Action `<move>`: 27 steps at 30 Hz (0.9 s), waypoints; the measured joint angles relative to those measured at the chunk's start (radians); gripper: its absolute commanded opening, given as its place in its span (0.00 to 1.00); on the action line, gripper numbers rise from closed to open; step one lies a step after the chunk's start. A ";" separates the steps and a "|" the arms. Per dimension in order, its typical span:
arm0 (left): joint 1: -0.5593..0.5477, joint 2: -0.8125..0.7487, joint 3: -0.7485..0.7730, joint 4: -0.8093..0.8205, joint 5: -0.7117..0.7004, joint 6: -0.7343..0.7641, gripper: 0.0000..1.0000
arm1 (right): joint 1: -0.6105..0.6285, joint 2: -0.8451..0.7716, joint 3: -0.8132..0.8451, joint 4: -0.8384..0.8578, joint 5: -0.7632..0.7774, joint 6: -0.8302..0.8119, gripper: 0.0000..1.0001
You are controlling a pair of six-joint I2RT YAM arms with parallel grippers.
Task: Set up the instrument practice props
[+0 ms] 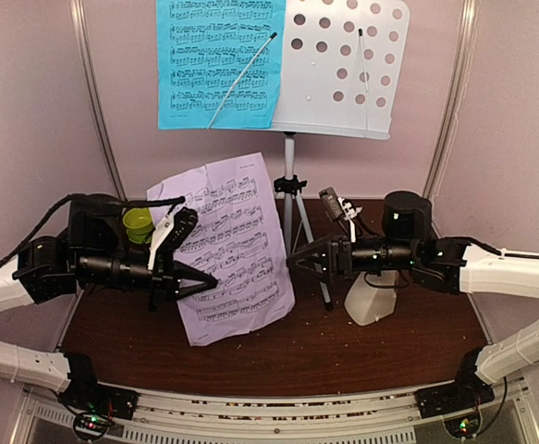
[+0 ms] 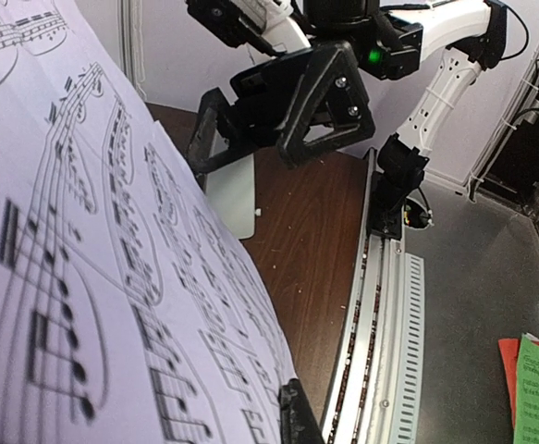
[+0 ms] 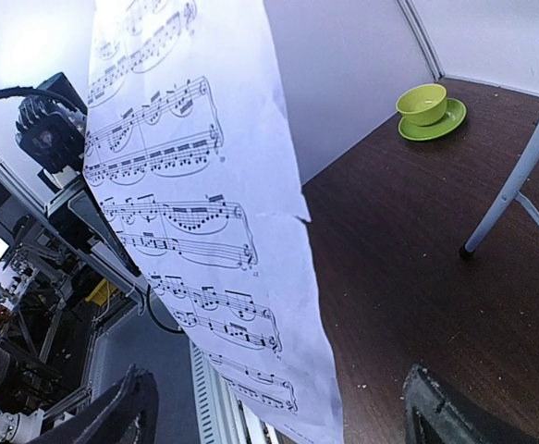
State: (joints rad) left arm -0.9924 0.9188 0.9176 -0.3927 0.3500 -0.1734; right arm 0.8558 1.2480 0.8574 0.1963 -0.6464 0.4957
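Note:
My left gripper (image 1: 195, 277) is shut on the lilac sheet-music page (image 1: 234, 245), holding it upright and curved above the table. In the left wrist view this page (image 2: 93, 277) fills the left side, with one black fingertip (image 2: 301, 418) at its lower edge. My right gripper (image 1: 299, 260) stands open just right of the page, its jaws wide apart and empty (image 3: 278, 416), facing the page (image 3: 195, 213). The white perforated music stand (image 1: 343, 65) on its silver tripod (image 1: 289, 199) carries the cyan page (image 1: 218, 60). A cream metronome (image 1: 371, 296) sits under the right arm.
A lime-green bowl on a saucer (image 3: 423, 104) stands at the table's back left, behind my left arm (image 1: 138, 222). One tripod leg (image 3: 519, 176) reaches down to the brown tabletop (image 1: 343, 356). Pale walls close in the back and sides.

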 measured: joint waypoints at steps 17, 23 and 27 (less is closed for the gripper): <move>-0.006 0.025 0.076 0.015 0.042 0.075 0.01 | 0.000 0.074 0.001 0.070 -0.043 -0.020 0.60; -0.006 -0.025 0.044 0.080 0.028 0.059 0.05 | 0.000 0.074 0.002 0.118 -0.098 0.028 0.21; -0.006 -0.040 0.025 0.114 0.008 0.040 0.05 | 0.000 0.071 0.004 0.155 -0.125 0.084 0.00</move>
State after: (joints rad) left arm -0.9989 0.8791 0.9424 -0.2790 0.3580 -0.1329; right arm 0.8558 1.3190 0.8612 0.3515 -0.7712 0.5793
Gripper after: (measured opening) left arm 0.050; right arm 0.087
